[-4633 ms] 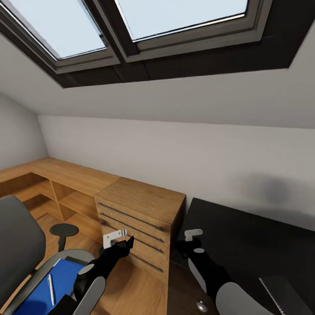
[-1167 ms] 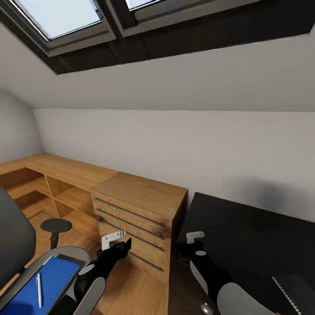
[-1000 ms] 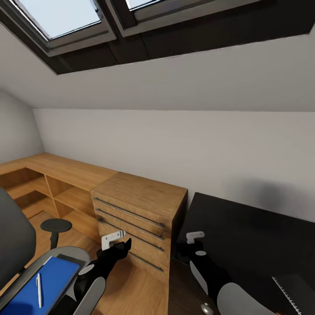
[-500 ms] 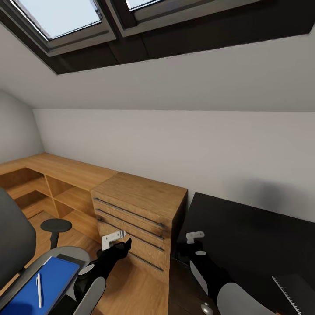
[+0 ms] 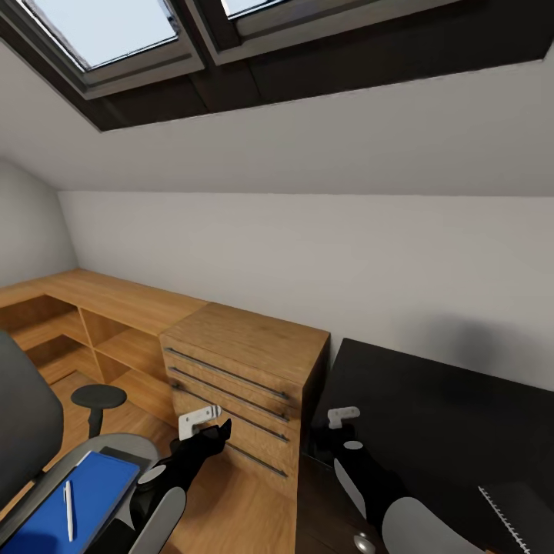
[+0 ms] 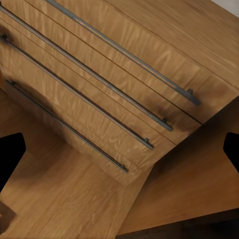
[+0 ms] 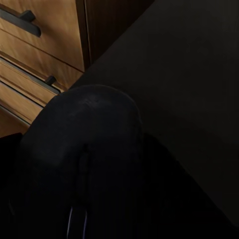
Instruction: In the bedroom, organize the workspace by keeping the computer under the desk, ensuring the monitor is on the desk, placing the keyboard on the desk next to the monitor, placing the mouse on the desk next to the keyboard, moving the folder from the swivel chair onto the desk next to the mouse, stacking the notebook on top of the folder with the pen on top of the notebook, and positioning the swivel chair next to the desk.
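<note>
My right gripper [image 5: 323, 437] hovers over the left end of the black desk [image 5: 431, 408] and is shut on the black mouse [image 7: 84, 164], which is seen close up in the right wrist view. My left gripper [image 5: 218, 431] hangs open and empty in front of the wooden drawer chest, its fingertips [image 6: 10, 154] wide apart. At lower left stands the grey swivel chair [image 5: 23, 415]; the blue folder [image 5: 85, 492] lies on its seat with the white pen [image 5: 68, 509] on top. The edge of the notebook [image 5: 500, 515] shows on the desk at lower right.
A light-wood drawer chest [image 5: 246, 377] with long bar handles stands between the chair and the desk. Low wooden shelving [image 5: 92, 323] runs along the wall to the left. A sloped ceiling with skylights [image 5: 100, 31] hangs overhead. A silver drawer knob [image 5: 363, 543] shows below the desk top.
Since the earliest frame the head view has shifted, so the skylights sit higher and the chair further left. Over the last second nothing has moved.
</note>
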Tool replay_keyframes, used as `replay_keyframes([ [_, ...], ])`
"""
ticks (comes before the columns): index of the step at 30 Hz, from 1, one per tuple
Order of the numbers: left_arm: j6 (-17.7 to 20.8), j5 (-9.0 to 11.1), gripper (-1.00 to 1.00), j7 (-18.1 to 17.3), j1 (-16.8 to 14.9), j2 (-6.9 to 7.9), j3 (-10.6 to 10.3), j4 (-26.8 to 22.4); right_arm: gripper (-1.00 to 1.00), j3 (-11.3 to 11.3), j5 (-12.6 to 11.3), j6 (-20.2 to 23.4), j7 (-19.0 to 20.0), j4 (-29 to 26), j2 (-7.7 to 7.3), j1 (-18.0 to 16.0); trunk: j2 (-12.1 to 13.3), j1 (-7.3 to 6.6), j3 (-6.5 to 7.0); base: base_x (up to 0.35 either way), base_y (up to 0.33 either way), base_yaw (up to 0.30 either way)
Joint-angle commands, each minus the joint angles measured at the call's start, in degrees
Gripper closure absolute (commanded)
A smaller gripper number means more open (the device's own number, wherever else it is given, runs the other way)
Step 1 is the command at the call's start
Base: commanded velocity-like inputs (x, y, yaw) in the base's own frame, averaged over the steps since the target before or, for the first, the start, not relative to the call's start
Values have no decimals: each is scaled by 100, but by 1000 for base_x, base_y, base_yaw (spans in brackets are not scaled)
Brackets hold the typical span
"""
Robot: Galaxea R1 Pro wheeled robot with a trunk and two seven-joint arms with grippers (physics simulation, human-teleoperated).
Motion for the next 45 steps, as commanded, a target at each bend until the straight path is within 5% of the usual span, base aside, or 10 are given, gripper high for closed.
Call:
replay_keyframes([
  [1,8,44,-100,52,-6,6,-13,-9,100,47,-39,62,-56,20,-7,2,-3,1,-8,0,0,0],
  [16,9,50,-100,59,-6,15,-12,0,100,47,-51,62,-62,18,2,1,-3,1,-8,0,0,0],
  [25,8,49,-100,61,-6,15,-12,0,100,33,-39,69,-83,-127,-41,3,358,-197,154,0,0,0],
  [28,16,47,-100,64,-6,15,-12,0,100,-101,-49,305,-109,-1048,-214,15,478,-263,208,0,0,0],
  [32,20,51,-100,68,-6,15,-12,0,100,-416,-99,1176,-110,-2144,-376,150,639,-351,279,-47,0,0],
  [40,20,53,-100,68,-6,15,-12,0,100,-601,-145,2054,-102,-4726,-414,1424,959,-527,423,-290,0,0],
  [45,20,53,-100,68,-6,15,-12,0,100,-599,-162,2211,-94,-5005,-380,1576,1160,-636,513,-323,0,0],
])
